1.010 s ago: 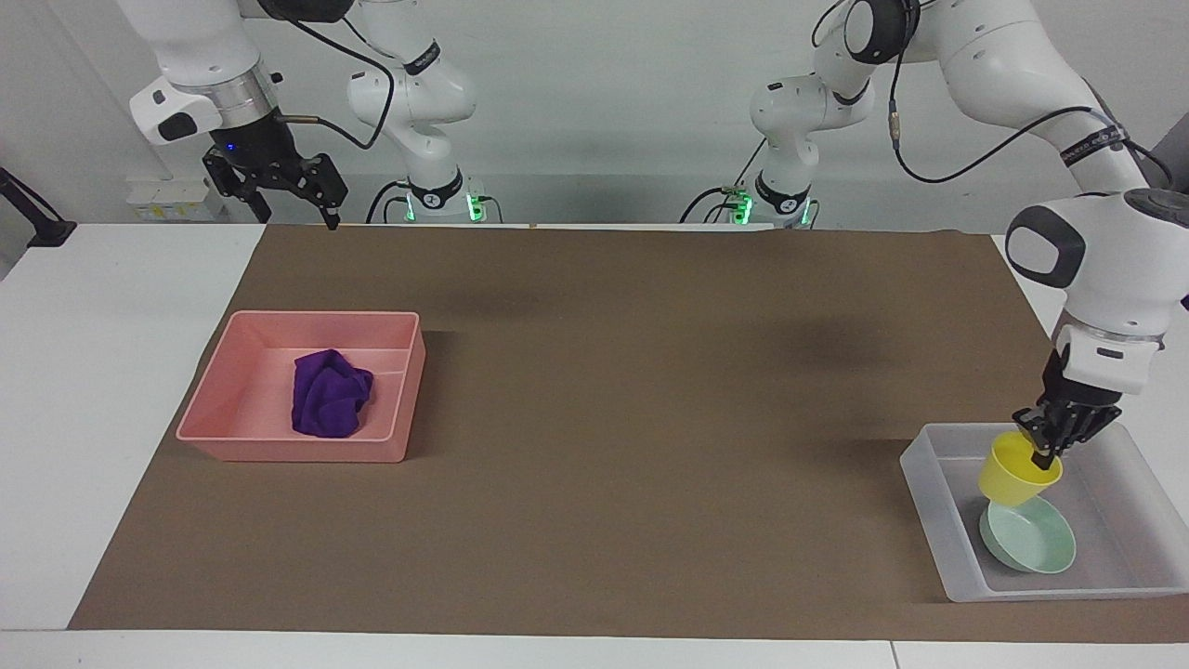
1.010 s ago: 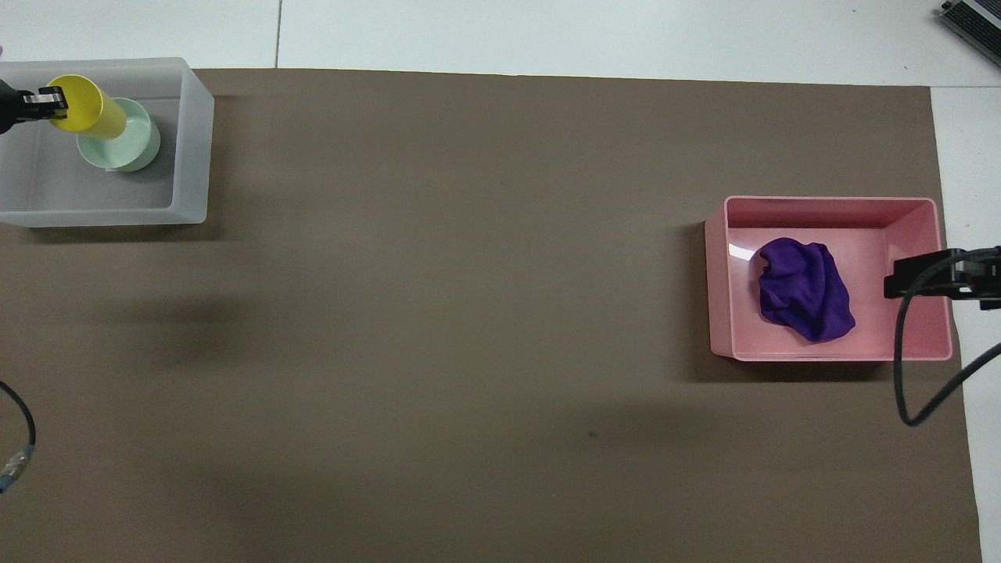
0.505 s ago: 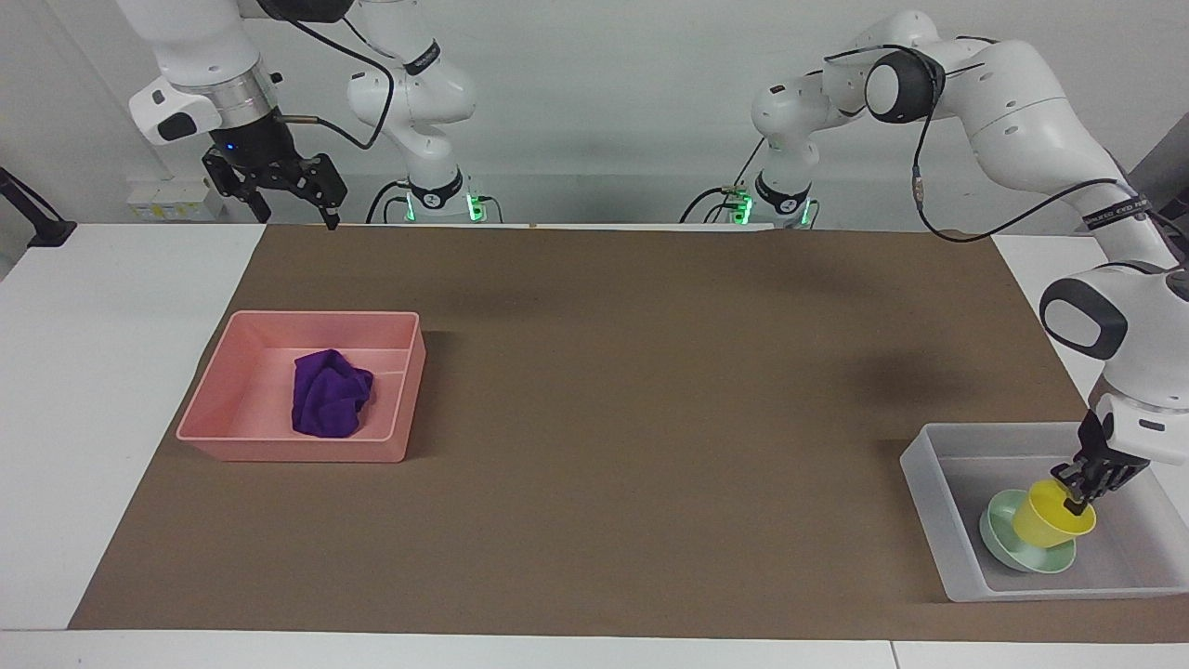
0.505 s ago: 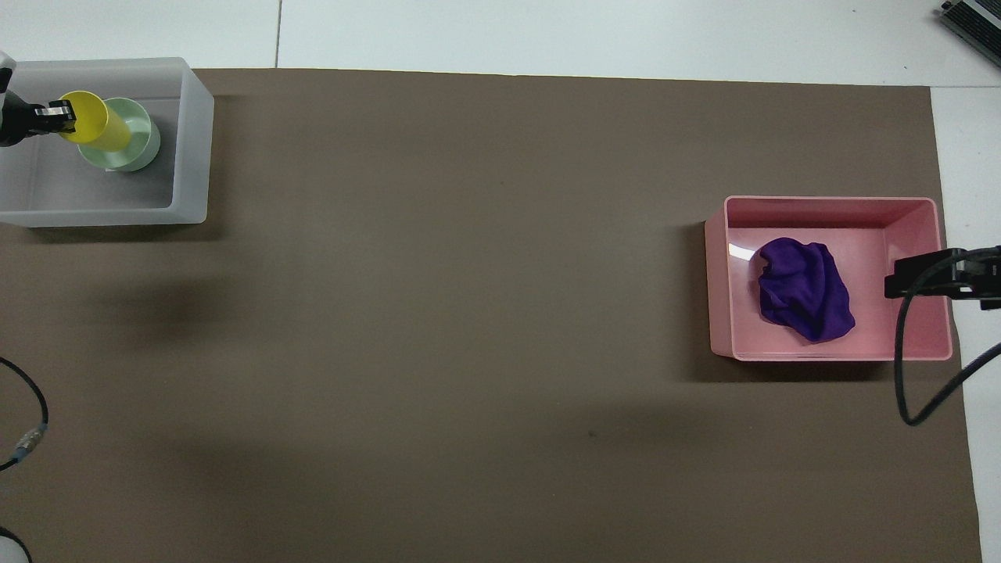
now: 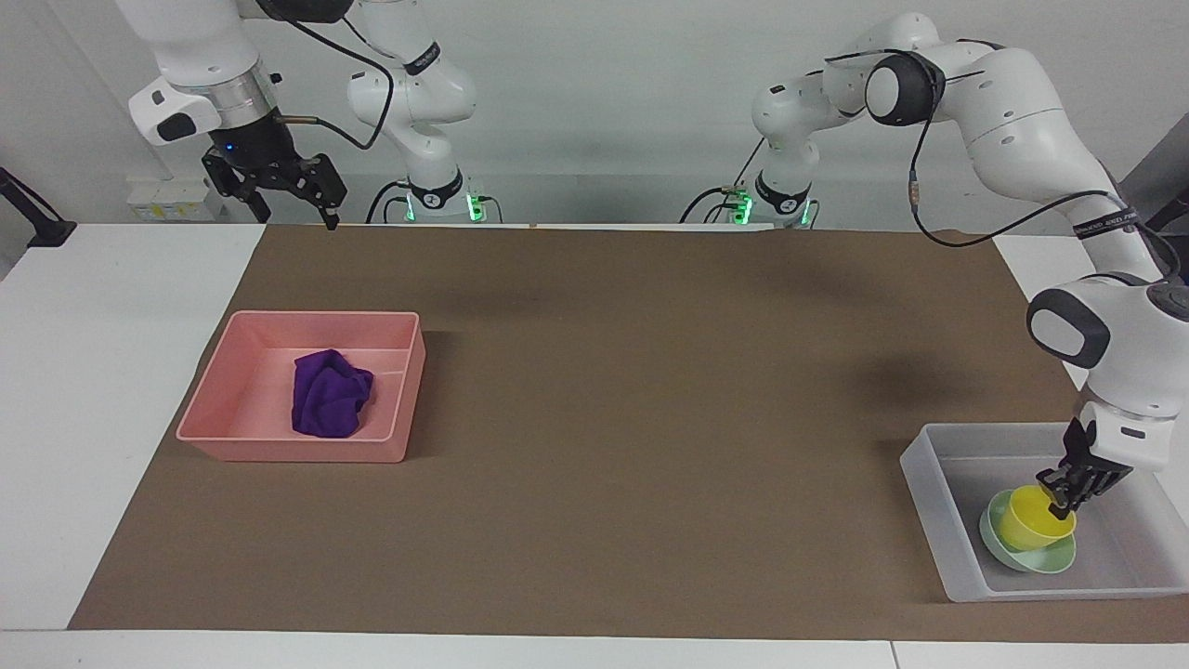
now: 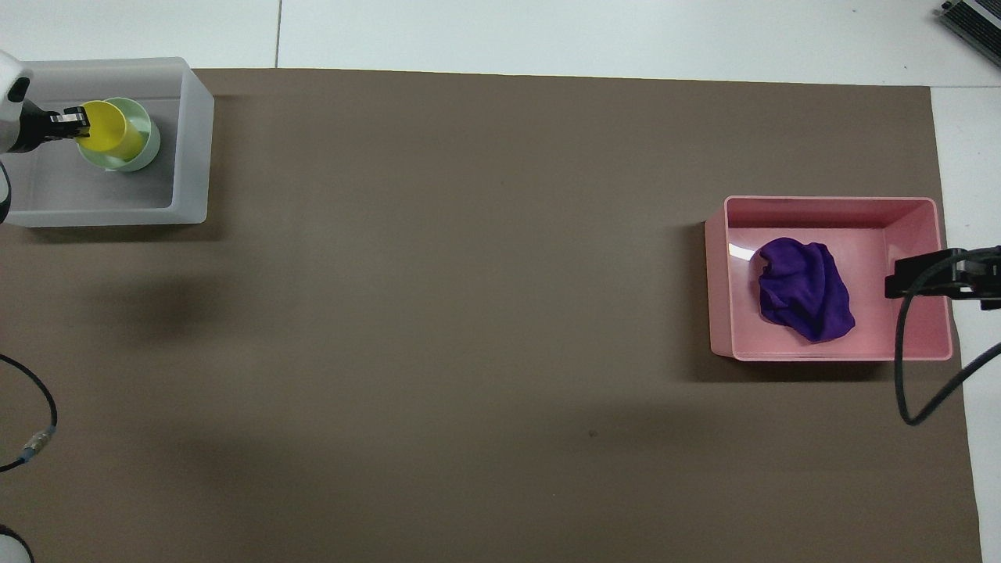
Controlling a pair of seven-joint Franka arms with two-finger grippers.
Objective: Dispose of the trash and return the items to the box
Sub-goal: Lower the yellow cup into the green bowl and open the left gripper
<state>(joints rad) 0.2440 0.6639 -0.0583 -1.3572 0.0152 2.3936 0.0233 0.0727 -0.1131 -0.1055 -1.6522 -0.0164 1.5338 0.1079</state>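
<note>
Yellow cup sits tilted in the mint-green bowl inside the translucent box at the left arm's end of the table, its rim pinched by the left gripper. A clean finish likely means settling the cup level before letting go. The right gripper waits aloft, fingers spread. The purple rag lies in the pink bin; the box's floor sticker is not visible.

The cup sits in the bowl, inside the box at the left arm's end. The rag lies in the bin at the right arm's end.
</note>
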